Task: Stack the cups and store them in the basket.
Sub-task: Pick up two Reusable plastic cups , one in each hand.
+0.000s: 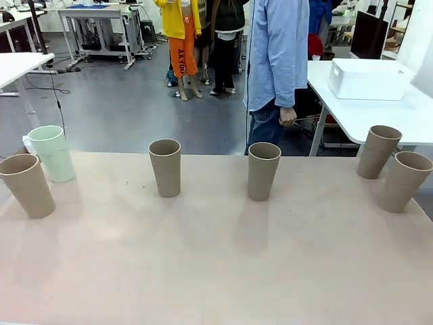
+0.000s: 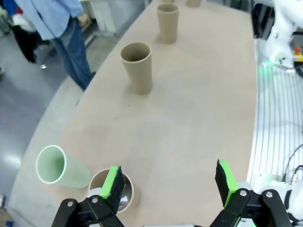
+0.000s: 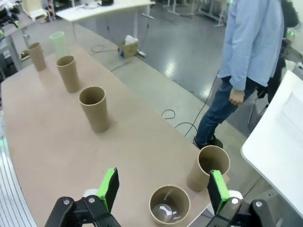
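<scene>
Several brown paper cups stand upright in a loose row along the table's far side: one at the left, two near the middle, and two at the right. A mint-green cup stands behind the leftmost brown one. The white basket sits on a separate white table at the back right. My left gripper is open above the left end, with a brown cup under one finger and the mint cup beside it. My right gripper hovers open over a brown cup, with another close by.
A person in a blue shirt stands at the far edge, between the pink table and the white table, hands down. The near half of the pink table is bare.
</scene>
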### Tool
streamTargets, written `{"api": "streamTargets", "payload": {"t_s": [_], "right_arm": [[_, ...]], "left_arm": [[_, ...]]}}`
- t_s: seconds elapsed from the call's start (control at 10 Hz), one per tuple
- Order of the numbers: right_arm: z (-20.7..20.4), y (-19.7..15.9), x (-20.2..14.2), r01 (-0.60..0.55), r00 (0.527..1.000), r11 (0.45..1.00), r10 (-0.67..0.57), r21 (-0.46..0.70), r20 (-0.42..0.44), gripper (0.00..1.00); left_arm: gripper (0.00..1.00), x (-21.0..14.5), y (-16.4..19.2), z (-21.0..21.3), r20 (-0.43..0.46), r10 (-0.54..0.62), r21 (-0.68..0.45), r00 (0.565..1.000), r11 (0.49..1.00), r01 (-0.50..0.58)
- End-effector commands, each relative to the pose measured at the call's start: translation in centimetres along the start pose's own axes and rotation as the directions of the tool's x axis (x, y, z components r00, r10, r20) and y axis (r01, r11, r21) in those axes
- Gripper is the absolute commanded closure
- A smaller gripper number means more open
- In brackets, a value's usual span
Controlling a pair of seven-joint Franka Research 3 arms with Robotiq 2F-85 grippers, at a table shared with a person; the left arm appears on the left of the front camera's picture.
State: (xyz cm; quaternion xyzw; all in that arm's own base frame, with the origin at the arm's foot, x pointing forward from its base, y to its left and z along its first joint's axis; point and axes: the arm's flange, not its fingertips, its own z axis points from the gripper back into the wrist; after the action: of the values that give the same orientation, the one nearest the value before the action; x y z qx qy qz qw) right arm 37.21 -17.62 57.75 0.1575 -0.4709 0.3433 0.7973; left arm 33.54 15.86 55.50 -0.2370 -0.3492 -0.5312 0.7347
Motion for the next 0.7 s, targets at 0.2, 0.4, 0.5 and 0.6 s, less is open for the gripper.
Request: {"api": "streamTargets", "payload": {"t_s": [0.2, 0.4, 0.5, 0.6], "right_arm": [[3.5, -2.5, -3.7, -0.019, 0.996, 0.998, 0.014, 0.057, 0.085, 0.00], [3.6, -3.5, -4.9, -0.001, 0.996, 0.998, -0.004, 0.055, 0.087, 0.00], [3.6, -3.8, -5.4, 0.005, 0.995, 0.998, -0.011, 0.061, 0.098, 0.00], [3.5, -4.0, -5.9, 0.019, 0.994, 0.998, -0.026, 0.068, 0.103, 0.00]], "left_arm": [[0.00, -3.9, 0.0, 4.4, 0.146, -0.115, 0.028, 0.983, 0.993, 0.112], [0.00, -6.1, 1.6, 6.1, 0.180, -0.078, 0.061, 0.981, 0.996, 0.068], [0.00, -6.4, 2.4, 6.4, 0.192, -0.080, 0.052, 0.978, 0.996, 0.071], [0.00, -6.8, 3.0, 6.6, 0.203, -0.089, 0.035, 0.975, 0.996, 0.084]]}}
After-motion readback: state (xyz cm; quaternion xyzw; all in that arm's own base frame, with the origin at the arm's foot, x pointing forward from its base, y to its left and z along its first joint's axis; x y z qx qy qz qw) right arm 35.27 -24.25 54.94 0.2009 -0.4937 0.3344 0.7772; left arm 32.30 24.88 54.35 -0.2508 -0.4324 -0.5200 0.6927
